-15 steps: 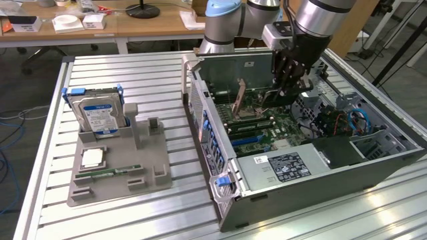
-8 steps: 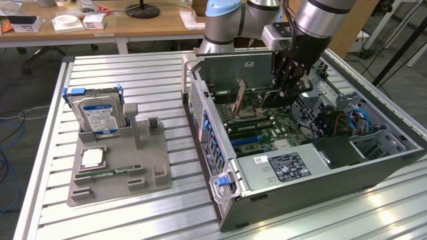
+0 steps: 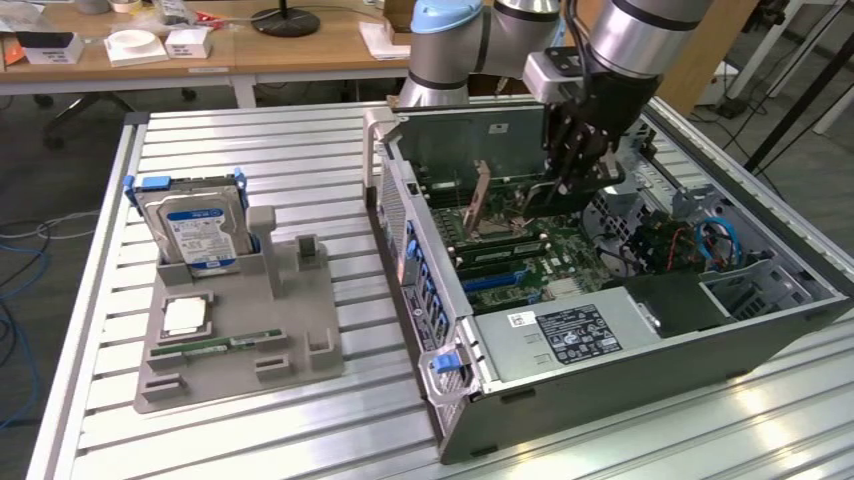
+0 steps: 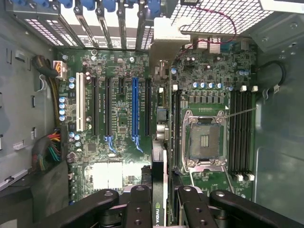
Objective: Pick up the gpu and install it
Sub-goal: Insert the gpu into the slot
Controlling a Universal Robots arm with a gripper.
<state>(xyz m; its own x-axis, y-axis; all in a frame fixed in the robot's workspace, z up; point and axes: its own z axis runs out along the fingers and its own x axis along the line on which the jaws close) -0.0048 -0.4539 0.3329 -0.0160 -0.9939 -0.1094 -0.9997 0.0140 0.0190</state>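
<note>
The black two-finger gripper [image 4: 162, 194] is clamped on the slim, near-black circuit-card gpu [image 4: 158, 164], which is held on edge over the green motherboard [image 4: 118, 118] inside the open grey metal computer case [image 3: 641, 370]. The card's long axis runs parallel to the expansion slots. Its silver bracket [image 4: 166, 40] points toward the perforated rear slot covers [image 4: 95, 19], at the exterior view's left.

Grey holder [image 3: 307, 340] carries an upright hard drive [image 3: 196, 232], a processor [image 3: 184, 317] and a green memory stick [image 3: 214, 346].
</note>
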